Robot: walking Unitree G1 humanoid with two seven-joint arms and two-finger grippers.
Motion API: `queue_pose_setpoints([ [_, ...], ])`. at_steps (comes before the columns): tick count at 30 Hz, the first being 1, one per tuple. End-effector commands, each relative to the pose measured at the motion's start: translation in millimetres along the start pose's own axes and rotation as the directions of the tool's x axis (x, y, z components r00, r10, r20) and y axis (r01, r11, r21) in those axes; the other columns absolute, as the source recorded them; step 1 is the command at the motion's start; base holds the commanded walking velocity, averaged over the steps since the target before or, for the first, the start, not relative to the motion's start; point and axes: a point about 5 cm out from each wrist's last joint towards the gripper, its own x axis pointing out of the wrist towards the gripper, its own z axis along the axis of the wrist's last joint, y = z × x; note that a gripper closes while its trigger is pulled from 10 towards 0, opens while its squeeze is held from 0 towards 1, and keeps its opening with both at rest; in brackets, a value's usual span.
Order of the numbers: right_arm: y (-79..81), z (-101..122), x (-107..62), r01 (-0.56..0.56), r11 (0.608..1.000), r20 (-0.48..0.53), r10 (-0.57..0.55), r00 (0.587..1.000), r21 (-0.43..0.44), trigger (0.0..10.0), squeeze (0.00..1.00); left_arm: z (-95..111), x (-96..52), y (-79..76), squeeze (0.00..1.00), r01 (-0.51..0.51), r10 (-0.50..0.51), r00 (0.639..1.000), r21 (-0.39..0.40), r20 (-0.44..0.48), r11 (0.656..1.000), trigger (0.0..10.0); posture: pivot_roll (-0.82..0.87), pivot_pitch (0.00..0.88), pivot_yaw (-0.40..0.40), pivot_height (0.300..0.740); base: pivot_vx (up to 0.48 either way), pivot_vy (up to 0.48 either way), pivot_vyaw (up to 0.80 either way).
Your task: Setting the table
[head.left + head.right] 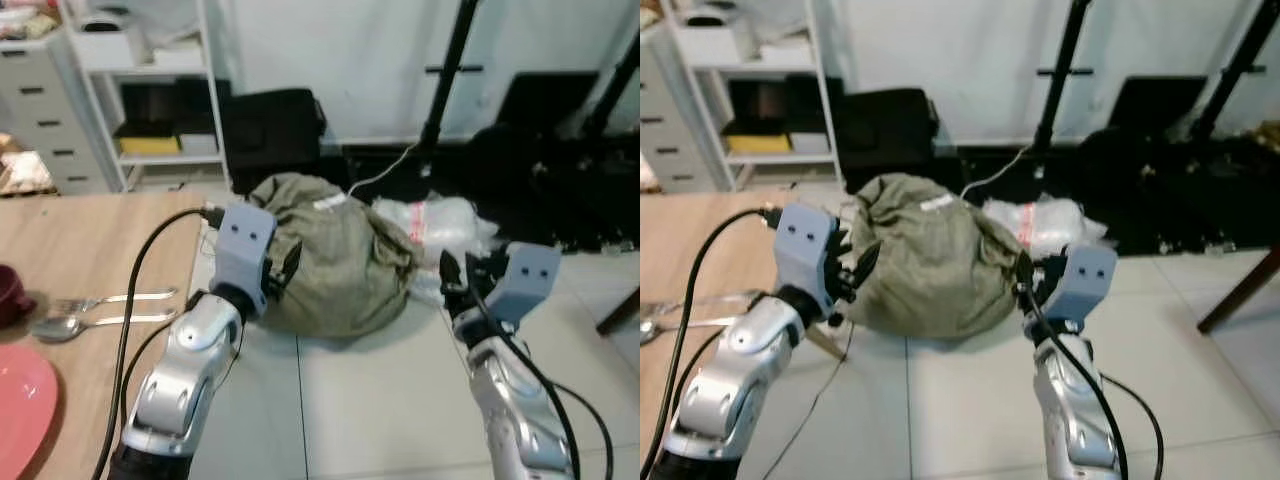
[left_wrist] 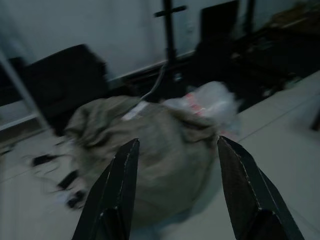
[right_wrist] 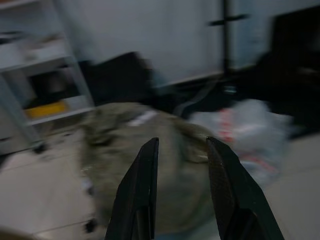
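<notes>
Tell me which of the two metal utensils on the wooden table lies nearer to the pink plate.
The silver metal spoon: it lies beside the pink plate, while the silver metal fork lies beyond it.

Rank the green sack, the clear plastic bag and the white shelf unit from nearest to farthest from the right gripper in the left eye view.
From the right gripper:
1. Clear plastic bag, on the floor just beyond it.
2. Green sack, to its left; close to the bag's rank.
3. White shelf unit, far left against the wall.

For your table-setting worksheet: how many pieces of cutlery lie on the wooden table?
2: a fork and, just nearer the robot, a spoon, side by side on the table between the dark red cup and the pink plate. More may lie beyond the picture's left edge.
</notes>
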Motion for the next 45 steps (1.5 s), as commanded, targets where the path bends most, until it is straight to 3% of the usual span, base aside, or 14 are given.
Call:
queue_pose_setpoints([
  [1,-1.7,0,-0.6,0.011,1.000,0.000,-0.011,1.000,0.000,10.0,0.00,1,-0.7,0.5,0.00,-0.004,0.004,1.000,0.008,0.000,1.000,10.0,-0.03,0.000,0.089,0.740,0.000,0.000,-0.76],
  [27,-2.8,0,0.7,0.011,1.000,-0.003,-0.011,1.000,-0.004,10.0,0.00,2,3.5,2.5,0.00,-0.026,0.026,0.999,0.010,0.022,1.000,10.0,-0.04,0.000,0.086,0.740,0.000,0.000,-0.76],
  [37,17.3,-11,-0.4,-0.076,0.997,-0.042,0.076,0.996,0.018,10.0,0.00,-5,0.2,7.9,0.00,-0.084,0.083,0.996,0.035,0.025,0.996,10.0,-0.03,0.000,0.066,0.740,0.467,0.000,-0.41],
  [45,10.2,-8,1.5,-0.051,0.998,-0.031,0.052,0.998,0.023,10.0,0.00,-4,1.4,5.9,0.00,-0.075,0.074,0.997,0.034,0.038,0.997,10.0,-0.03,0.000,0.071,0.740,0.480,0.000,-0.73],
])
